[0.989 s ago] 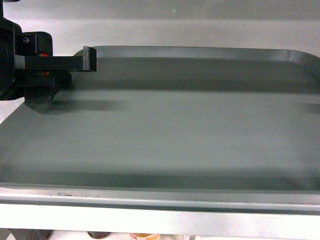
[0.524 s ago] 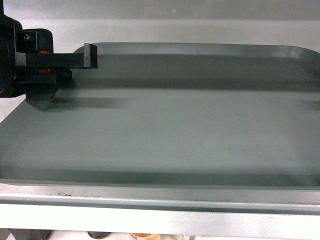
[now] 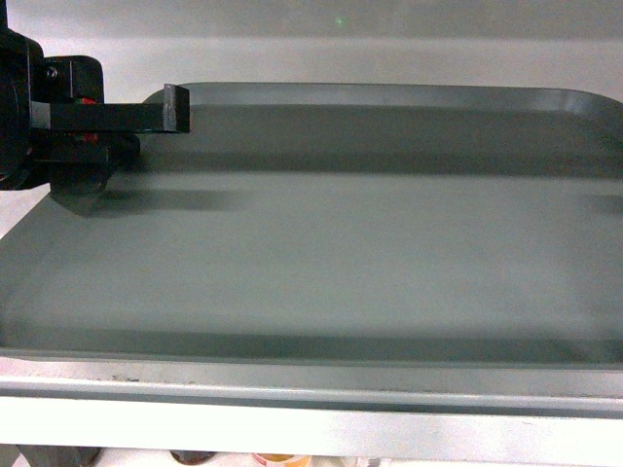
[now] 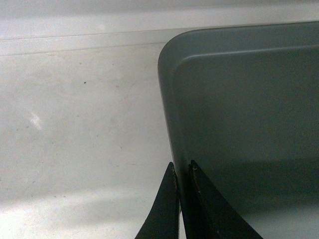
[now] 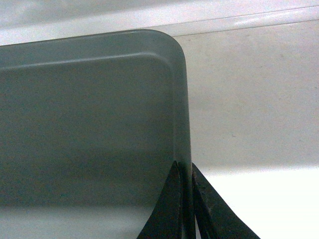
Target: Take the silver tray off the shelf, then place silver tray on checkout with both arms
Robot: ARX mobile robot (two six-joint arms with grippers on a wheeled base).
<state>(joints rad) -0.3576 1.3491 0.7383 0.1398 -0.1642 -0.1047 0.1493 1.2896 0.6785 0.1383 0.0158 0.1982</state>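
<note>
With the left tool (image 4: 182, 172) and right tool (image 5: 184, 172) each clamped on a side rim of the silver tray (image 3: 331, 253), lift both evenly, level, off the shelf (image 3: 292, 423).

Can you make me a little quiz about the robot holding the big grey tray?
1. True or false: the left pincer has one finger on each side of the rim of the silver tray.
2. Which part of the tray does the right pincer grip? A) the far rounded corner B) the right side rim C) the middle of the bottom
3. Fill in: inside the tray there is ____.

Key:
1. True; the rim sits between its fingers.
2. B; the rim runs down between the two fingers, nearer than the corner.
3. Nothing; the bottom is bare in all three views.
</note>
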